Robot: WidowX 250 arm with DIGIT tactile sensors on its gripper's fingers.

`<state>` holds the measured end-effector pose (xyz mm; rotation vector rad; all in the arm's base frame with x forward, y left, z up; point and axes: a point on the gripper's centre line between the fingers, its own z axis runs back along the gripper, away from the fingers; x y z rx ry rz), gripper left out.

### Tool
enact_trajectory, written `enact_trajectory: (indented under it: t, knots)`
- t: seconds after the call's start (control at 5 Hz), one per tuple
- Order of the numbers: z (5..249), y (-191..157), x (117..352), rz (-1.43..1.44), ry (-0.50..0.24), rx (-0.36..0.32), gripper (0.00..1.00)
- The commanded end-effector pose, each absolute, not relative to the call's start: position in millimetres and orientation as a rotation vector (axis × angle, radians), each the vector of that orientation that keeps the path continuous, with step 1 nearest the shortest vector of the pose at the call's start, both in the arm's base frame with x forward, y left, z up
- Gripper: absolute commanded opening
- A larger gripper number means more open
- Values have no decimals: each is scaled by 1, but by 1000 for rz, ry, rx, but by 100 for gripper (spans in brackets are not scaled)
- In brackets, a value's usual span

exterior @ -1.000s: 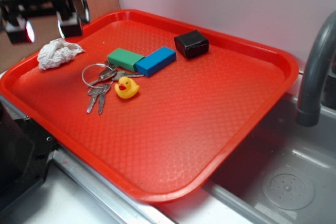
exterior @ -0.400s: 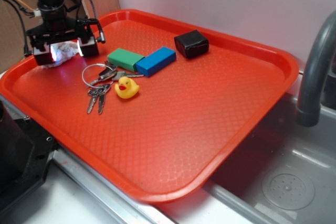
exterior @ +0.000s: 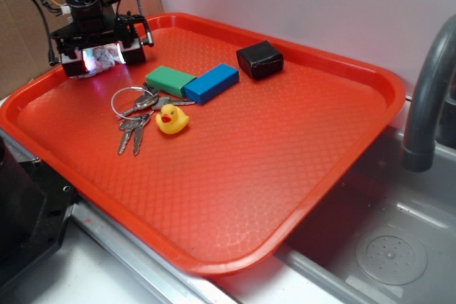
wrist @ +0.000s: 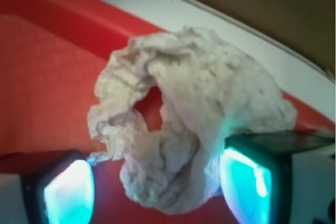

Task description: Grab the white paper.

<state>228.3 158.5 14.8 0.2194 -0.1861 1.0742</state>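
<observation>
A robot arm's gripper hangs over the far left corner of a red tray, its two pads closed on the white paper, a crumpled wad that shows pale between them in the exterior view. The wrist view gives the closer look: the wrinkled paper fills the middle of the picture, with a hole through which the red of the tray shows, and its lower part sits between the two glowing pads, the right one pressed against it (whether the wad is clear of the tray floor cannot be told). Behind it runs the tray's raised rim and a white edge beyond.

Elsewhere on the tray, a green block and a blue block lie touching near the gripper, with a black block apart toward the far edge. A bunch of keys on a ring lies just in front of the green block, and a small yellow duck sits beside the keys. To the right, a grey tap stands over a metal sink
</observation>
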Motion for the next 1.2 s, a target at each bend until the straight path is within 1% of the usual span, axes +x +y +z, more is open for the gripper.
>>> enact_trajectory:
  t: [0.0, 0.2, 0.6, 1.0]
  knots:
    - [-4, 173, 217, 1049, -138, 264, 82]
    - [-4, 176, 212, 1055, -131, 281, 0]
    - [5, 168, 203, 1012, -132, 275, 0]
    - [5, 160, 203, 989, -125, 296, 0]
